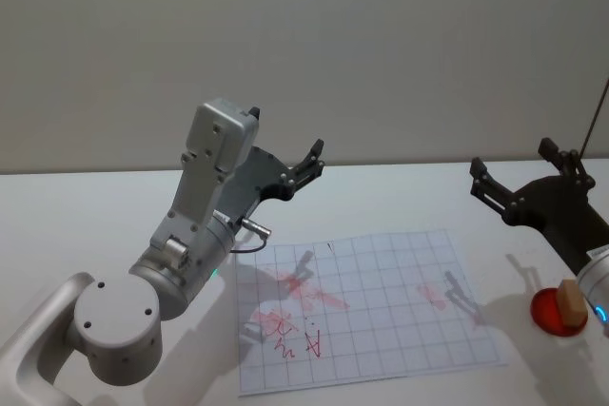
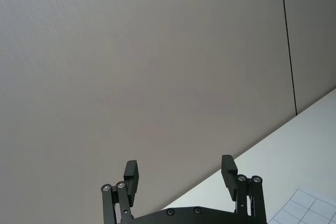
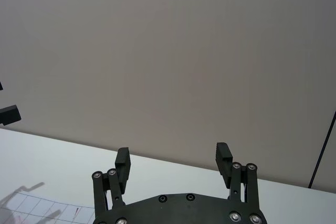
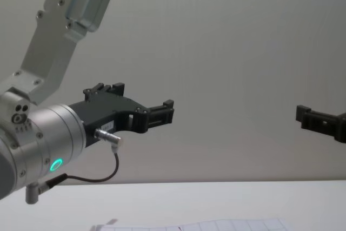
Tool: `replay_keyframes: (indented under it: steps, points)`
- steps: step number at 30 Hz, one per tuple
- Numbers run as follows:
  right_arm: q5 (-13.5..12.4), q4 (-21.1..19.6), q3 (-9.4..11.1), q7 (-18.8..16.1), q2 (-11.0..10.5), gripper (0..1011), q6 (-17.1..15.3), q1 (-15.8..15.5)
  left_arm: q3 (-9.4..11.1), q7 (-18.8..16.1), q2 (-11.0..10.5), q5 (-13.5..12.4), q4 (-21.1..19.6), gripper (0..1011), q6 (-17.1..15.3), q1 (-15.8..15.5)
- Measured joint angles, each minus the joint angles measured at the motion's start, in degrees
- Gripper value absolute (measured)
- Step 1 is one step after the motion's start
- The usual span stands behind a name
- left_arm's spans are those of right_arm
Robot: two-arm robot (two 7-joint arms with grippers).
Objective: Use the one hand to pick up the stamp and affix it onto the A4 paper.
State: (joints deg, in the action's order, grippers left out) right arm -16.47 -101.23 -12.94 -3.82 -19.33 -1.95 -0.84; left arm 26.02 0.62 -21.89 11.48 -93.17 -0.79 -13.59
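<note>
white table (image 1: pixel 95 206) | grey wall (image 1: pixel 285 45) behind | red round pad (image 1: pixel 547 317) at right

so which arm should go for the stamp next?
Right. The stamp sits on a red pad on the right side, near the open right gripper. The left gripper is on the other side of the paper.

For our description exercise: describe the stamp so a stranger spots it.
On the white table, look right of the gridded A4 paper, near the right gripper. The stamp is the small tan block on a round red pad, the only tan thing there.
</note>
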Motion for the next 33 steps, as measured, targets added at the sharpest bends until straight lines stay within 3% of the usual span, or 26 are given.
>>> replay_keyframes:
  steps: [33]
  points:
    - [0.0, 0.0, 0.0, 0.0, 0.0, 1001, 0.0, 0.0, 0.0, 0.0, 0.0, 0.0, 0.0, 1001, 0.0, 0.0]
